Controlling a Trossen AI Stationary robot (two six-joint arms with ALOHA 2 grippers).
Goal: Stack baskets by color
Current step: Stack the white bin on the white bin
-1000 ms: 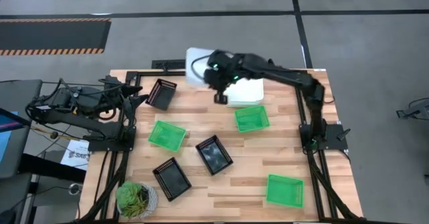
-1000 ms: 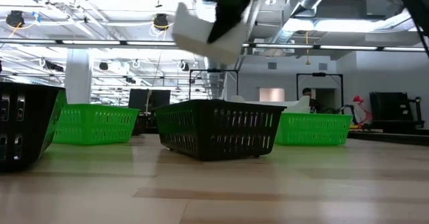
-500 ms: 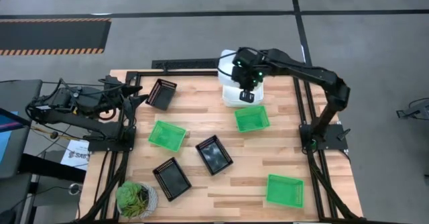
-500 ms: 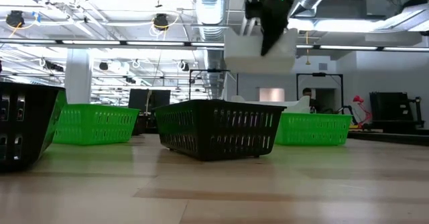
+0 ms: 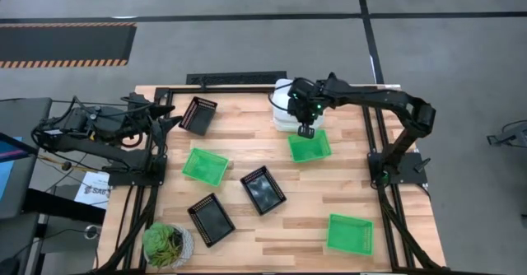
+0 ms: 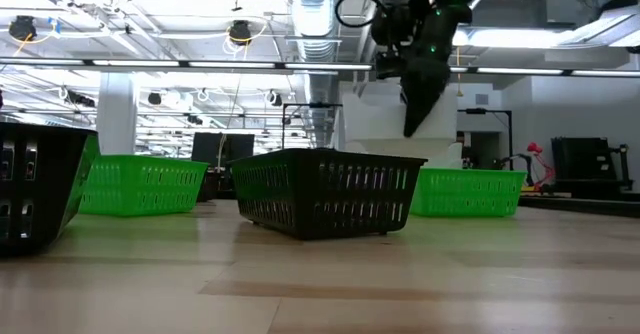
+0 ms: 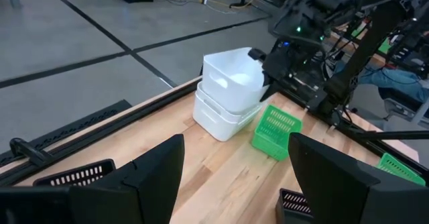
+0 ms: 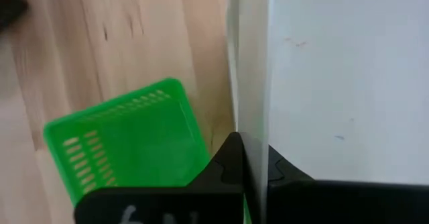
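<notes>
My right gripper (image 5: 306, 132) is shut on a white basket (image 7: 231, 76) and holds it tilted right over two more white baskets (image 7: 220, 115), which are nested on the table at the far middle. Whether it touches them I cannot tell. A green basket (image 5: 309, 145) lies just nearer than that stack, and two more green ones (image 5: 204, 165) (image 5: 349, 233) lie farther off. Three black baskets (image 5: 198, 115) (image 5: 263, 189) (image 5: 211, 219) sit on the left and middle of the table. My left gripper (image 7: 234, 143) waits open at the table's left edge. My right gripper pinches the white basket's side wall (image 8: 255, 83), on the side facing the table's near edge. One finger (image 8: 281, 170) is inside the basket and one (image 8: 228, 158) outside. The fingers come steeply from above. The basket hangs tilted, open side up.
A potted plant (image 5: 168, 244) stands at the near left corner. Bare wood lies between the middle black basket and the near right green one. A dark frame (image 5: 206, 79) runs along the table's far edge.
My right gripper has carried the white basket toward the table's right edge and down, from high over the far middle to just over the two nested white baskets. It has stayed shut on the basket, and its wrist has turned.
</notes>
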